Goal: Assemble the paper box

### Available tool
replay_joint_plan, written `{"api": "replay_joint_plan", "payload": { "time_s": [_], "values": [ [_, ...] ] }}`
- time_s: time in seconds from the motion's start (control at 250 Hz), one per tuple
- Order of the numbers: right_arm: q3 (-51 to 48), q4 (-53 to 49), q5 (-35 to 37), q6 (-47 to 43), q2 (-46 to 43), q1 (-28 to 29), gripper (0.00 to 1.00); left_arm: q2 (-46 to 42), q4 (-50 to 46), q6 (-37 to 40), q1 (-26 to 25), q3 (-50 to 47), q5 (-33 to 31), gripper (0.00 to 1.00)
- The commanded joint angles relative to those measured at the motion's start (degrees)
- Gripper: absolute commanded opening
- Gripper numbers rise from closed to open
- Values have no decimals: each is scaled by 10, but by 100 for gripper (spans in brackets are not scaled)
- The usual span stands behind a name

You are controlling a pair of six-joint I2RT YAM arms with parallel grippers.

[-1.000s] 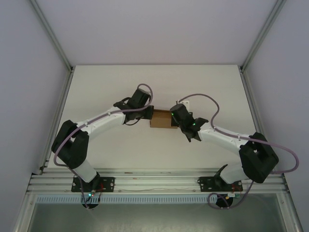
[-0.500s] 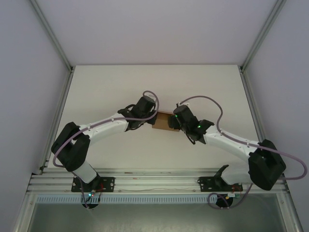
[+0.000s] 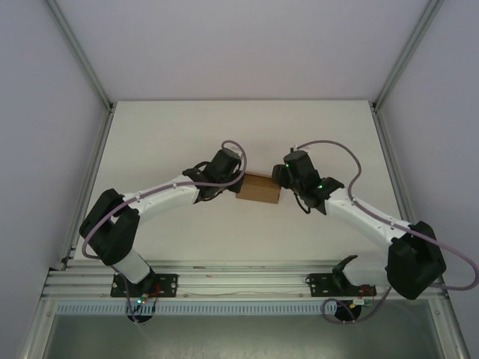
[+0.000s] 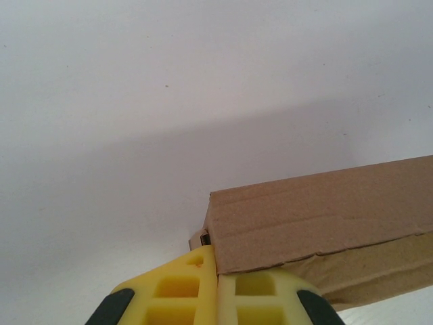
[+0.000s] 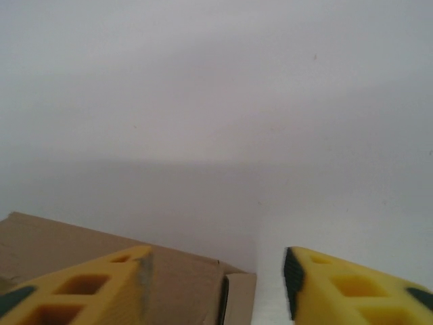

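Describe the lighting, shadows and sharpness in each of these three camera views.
Top view: soft, even light, no glare, just faint shadows under the arms on the table. Left wrist view: the box is crisp, with a broad soft shadow across the table behind it. Right wrist view: hazy and low in contrast, the box edge and yellow fingers look soft.

A white table [image 3: 150, 149] sits inside pale walls [image 3: 247, 45] and aluminium framing [image 3: 239, 271].

left arm [image 3: 161, 193]: reached forward and inward across the table
left gripper [image 4: 218, 274]: fingers pressed tight together
right arm [image 3: 367, 217]: stretched forward and inward
right gripper [image 5: 216, 263]: fingers stood apart
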Motion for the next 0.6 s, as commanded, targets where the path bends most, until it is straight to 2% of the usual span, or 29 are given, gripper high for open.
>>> {"api": "replay_joint_plan", "payload": {
  "time_s": [0.0,0.068,0.112,0.176,0.292,0.428,0.552,0.6],
  "values": [
    [-7,-20,-16,19,15,-1,45,4,-51,17,-9,-10,12,3],
    [-24,-10,-27,23,20,-1,40,-2,-53,21,-8,-5,22,9],
    [-40,7,-39,26,23,-1,37,-7,-55,26,-8,0,29,20],
    [-61,29,-51,39,28,-1,34,-17,-68,38,-9,11,49,29],
    [-80,43,-69,55,36,-1,26,-29,-114,75,-7,36,78,54],
    [-92,42,-64,59,42,0,25,-36,-171,96,-5,67,87,73],
    [-102,32,-59,64,44,-1,24,-50,-183,100,-4,77,92,95],
    [-107,30,-56,68,43,-1,24,-55,-181,91,-3,81,91,100]
  ]
}}
